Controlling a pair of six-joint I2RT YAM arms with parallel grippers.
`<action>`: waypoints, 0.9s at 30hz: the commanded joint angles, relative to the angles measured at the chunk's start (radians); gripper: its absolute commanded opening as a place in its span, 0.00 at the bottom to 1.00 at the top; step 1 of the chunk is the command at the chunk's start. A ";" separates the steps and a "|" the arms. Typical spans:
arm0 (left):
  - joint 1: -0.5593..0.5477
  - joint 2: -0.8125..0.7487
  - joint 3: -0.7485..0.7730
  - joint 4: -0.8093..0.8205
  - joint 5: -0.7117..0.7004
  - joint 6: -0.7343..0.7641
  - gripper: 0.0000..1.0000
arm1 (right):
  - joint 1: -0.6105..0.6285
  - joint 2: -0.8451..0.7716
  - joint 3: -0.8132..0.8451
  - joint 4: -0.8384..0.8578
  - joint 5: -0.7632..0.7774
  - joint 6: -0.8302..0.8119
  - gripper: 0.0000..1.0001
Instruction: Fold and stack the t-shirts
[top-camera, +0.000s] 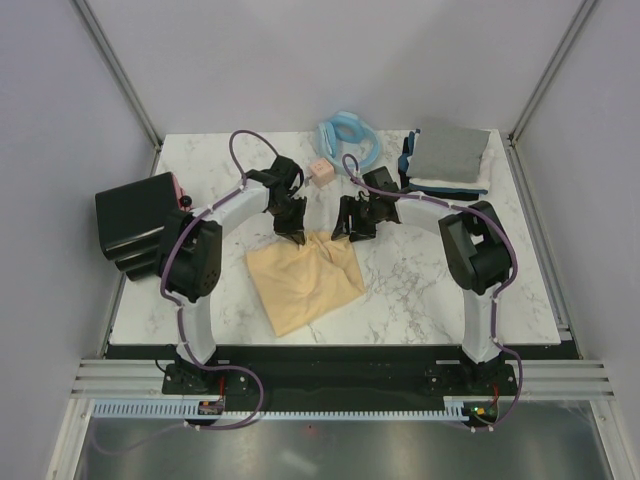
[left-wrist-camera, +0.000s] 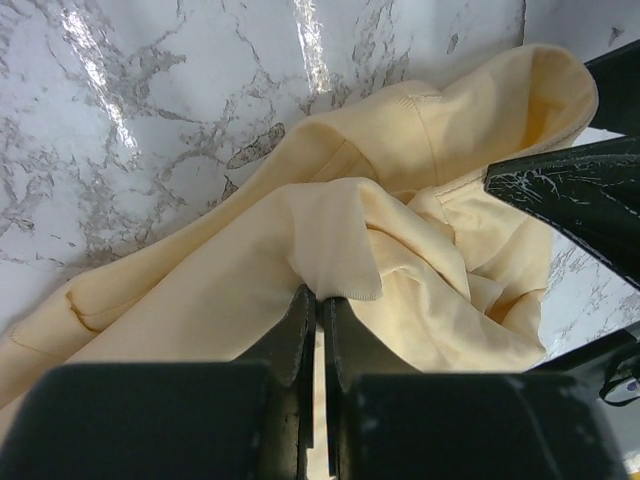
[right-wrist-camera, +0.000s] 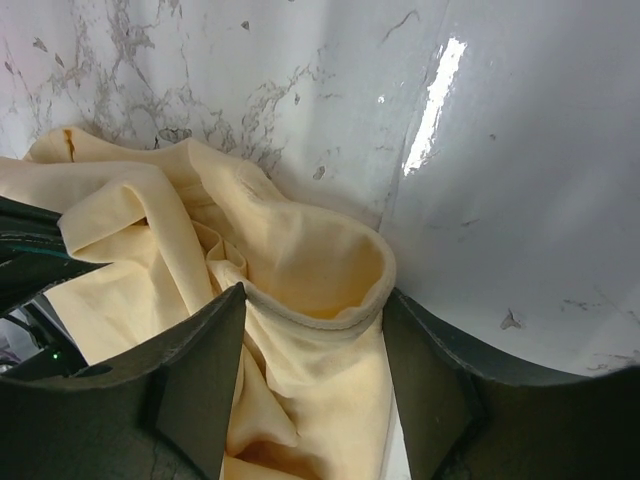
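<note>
A pale yellow-cream t-shirt (top-camera: 305, 282) lies crumpled in the middle of the marble table (top-camera: 430, 290). My left gripper (top-camera: 297, 236) is at its far edge, shut on a pinched fold of the yellow cloth (left-wrist-camera: 340, 240); in the left wrist view my left gripper (left-wrist-camera: 320, 295) has its jaws pressed together on that fold. My right gripper (top-camera: 350, 228) is at the shirt's far right corner. In the right wrist view my right gripper (right-wrist-camera: 313, 293) stands open, its jaws either side of a looped hem of the yellow shirt (right-wrist-camera: 320, 270). Folded grey, white and navy t-shirts (top-camera: 448, 155) are stacked at the back right.
A light blue ring-shaped thing (top-camera: 348, 135) and a small pink cube (top-camera: 321, 171) sit at the back middle. A black box with a pink-red side (top-camera: 135, 215) stands on the table's left edge. The two grippers are close together.
</note>
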 joint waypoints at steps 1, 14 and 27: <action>0.001 -0.029 0.020 0.022 0.008 0.028 0.02 | 0.007 0.081 -0.009 -0.059 0.054 -0.020 0.63; 0.001 -0.233 -0.022 0.006 -0.022 0.028 0.02 | 0.007 0.055 -0.012 -0.071 0.058 -0.032 0.43; 0.001 -0.296 -0.089 -0.010 0.014 0.009 0.02 | 0.040 -0.064 0.026 -0.218 0.104 -0.009 0.39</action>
